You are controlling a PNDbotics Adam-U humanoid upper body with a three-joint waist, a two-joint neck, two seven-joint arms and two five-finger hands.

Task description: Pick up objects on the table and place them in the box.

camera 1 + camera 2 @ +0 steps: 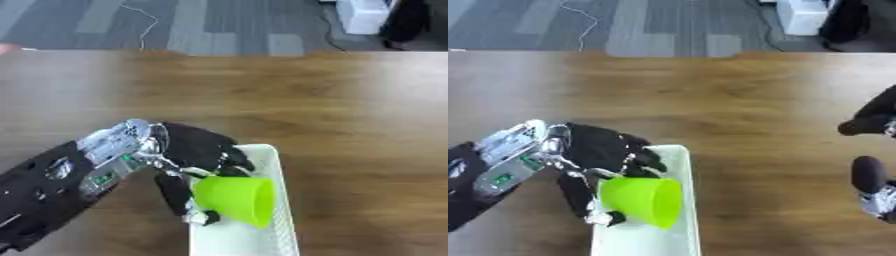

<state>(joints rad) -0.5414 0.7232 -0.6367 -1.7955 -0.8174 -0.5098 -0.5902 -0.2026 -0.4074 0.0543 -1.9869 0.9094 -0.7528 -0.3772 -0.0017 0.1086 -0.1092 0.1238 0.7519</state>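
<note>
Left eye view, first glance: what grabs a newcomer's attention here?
The bright green cup, tipped on its side in the left hand, low in the picture over the white box. Behind them spreads the bare wooden table. The right eye view shows part of the right hand at the right edge.

white box [278, 200] cut off at bottom edge, right hand [872, 150] cropped by right edge, fingers unclear

Cup [234, 199] over box [278, 170] — left hand [197, 150] at box's left
</note>
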